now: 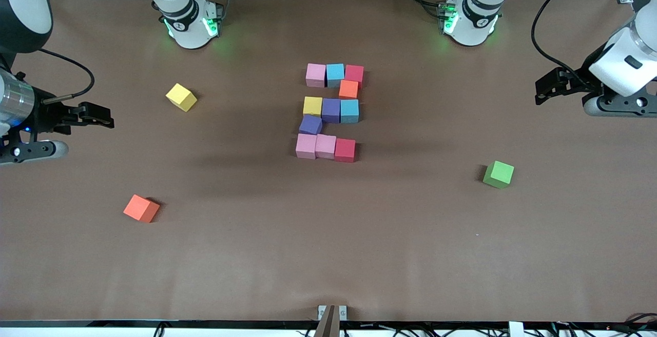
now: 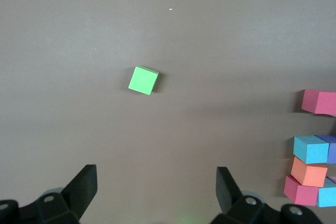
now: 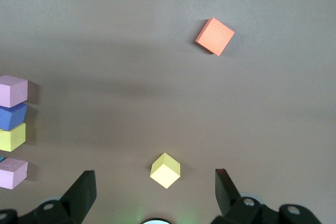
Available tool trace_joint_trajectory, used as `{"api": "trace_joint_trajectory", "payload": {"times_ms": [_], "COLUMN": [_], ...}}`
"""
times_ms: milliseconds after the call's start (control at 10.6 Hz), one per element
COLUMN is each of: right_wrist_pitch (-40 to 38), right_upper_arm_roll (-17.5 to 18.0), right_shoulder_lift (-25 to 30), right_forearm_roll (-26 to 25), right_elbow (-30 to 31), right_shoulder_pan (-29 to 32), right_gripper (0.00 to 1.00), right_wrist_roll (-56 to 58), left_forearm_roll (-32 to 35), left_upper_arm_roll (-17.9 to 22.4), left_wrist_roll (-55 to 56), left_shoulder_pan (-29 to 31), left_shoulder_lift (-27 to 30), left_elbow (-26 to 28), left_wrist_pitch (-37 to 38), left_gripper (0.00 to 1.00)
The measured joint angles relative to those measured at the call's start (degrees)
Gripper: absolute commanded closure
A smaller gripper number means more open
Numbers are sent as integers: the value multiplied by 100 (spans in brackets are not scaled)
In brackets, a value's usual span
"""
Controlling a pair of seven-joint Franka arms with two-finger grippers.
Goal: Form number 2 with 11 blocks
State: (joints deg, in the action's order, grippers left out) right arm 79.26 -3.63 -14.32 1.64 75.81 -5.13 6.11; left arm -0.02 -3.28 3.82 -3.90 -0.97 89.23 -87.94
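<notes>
Eleven blocks lie together mid-table in the shape of a 2. The row nearest the arms' bases is pink (image 1: 315, 75), blue (image 1: 335, 74), red (image 1: 354, 74). An orange block (image 1: 348, 89) joins it to a middle row of yellow (image 1: 312, 106), purple (image 1: 331, 110), blue (image 1: 349, 111). A purple block (image 1: 310, 124) joins that to the row nearest the camera: pink (image 1: 306, 145), pink (image 1: 325, 146), red (image 1: 345, 150). My right gripper (image 1: 105, 116) is open and empty, raised at the right arm's end. My left gripper (image 1: 540, 91) is open and empty, raised at the left arm's end.
A loose yellow cube (image 1: 181, 97) and a loose orange cube (image 1: 141, 208) lie toward the right arm's end; both show in the right wrist view (image 3: 165, 170) (image 3: 214, 36). A green cube (image 1: 498, 174) lies toward the left arm's end, also in the left wrist view (image 2: 143, 80).
</notes>
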Motion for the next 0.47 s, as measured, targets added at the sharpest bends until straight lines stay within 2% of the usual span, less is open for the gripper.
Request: {"api": "trace_joint_trajectory", "payload": {"times_ms": [470], "right_wrist_pitch": [-28], "right_upper_arm_roll": [0], "right_shoulder_lift": [0], "right_forearm_roll": [0], "right_elbow": [-3], "right_shoulder_pan": [0], "right_gripper": [0], "right_wrist_roll": [-6], "left_forearm_roll": [0], "left_upper_arm_roll": [1], "left_wrist_roll": [0], "left_shoulder_pan": [0], "left_shoulder_lift": [0], "left_elbow": [-5], "left_wrist_pitch": [34], "left_gripper": [0]}}
